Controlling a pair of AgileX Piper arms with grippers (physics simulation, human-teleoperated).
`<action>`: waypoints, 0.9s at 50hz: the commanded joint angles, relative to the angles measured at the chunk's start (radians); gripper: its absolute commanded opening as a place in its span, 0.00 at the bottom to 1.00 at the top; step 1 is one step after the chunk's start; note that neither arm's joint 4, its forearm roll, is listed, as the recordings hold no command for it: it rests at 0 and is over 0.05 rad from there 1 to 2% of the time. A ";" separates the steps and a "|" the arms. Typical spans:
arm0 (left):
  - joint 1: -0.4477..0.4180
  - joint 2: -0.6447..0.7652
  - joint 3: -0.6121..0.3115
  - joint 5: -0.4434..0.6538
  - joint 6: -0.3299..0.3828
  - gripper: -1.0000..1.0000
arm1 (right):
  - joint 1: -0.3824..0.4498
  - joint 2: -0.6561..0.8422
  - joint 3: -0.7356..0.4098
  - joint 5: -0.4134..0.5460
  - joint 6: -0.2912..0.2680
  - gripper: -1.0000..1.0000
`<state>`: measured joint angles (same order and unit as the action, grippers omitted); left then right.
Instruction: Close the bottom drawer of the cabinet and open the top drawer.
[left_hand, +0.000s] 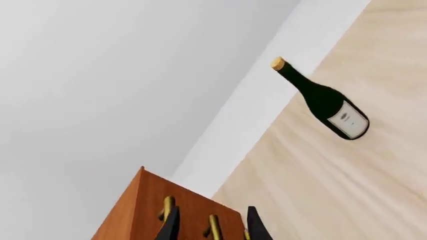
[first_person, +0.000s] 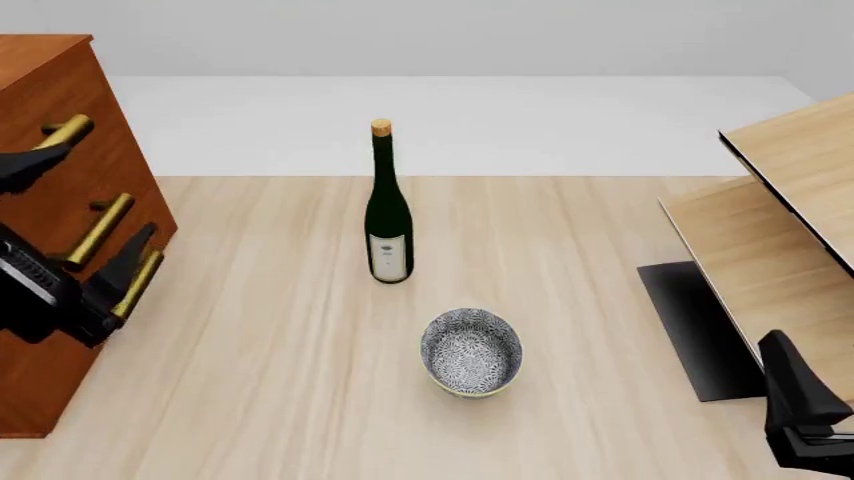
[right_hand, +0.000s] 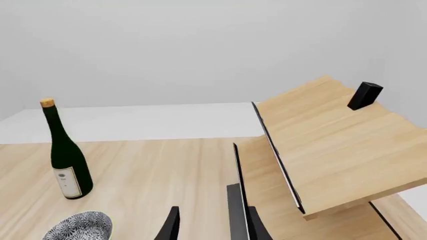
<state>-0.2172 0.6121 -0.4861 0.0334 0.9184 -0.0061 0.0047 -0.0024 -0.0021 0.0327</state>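
Observation:
The reddish-brown cabinet (first_person: 80, 90) stands at the table's left edge, its front facing right. Brass bars mark the top drawer (first_person: 70, 128) and the bottom drawer (first_person: 138, 283). No drawer front visibly stands out from the cabinet face. My left gripper (first_person: 74, 215) is open against that face, one finger by the top handle and one by the bottom handle. In the left wrist view the gripper (left_hand: 213, 231) has the middle handle (left_hand: 213, 226) between its fingers; whether it touches it I cannot tell. My right gripper (right_hand: 213, 227) is open and holds nothing at the near right corner.
A dark green wine bottle (first_person: 387, 215) stands mid-table, with a patterned bowl (first_person: 471, 350) in front of it. Pale plywood boards (first_person: 787, 200) on a black base (first_person: 694, 330) fill the right side, just ahead of the right gripper (first_person: 794, 385).

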 joint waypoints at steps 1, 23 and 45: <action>0.040 0.009 0.019 -0.055 0.137 1.00 | 0.000 0.003 0.000 -0.003 0.001 1.00; 0.154 0.058 0.068 -0.166 0.309 1.00 | -0.008 0.004 0.000 -0.002 0.003 1.00; 0.254 0.123 0.038 -0.188 0.341 1.00 | -0.008 0.003 0.000 -0.001 0.000 1.00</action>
<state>-0.0049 0.7041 -0.4362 -0.1392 1.2460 -0.0134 0.0073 -0.0022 -0.0034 0.0331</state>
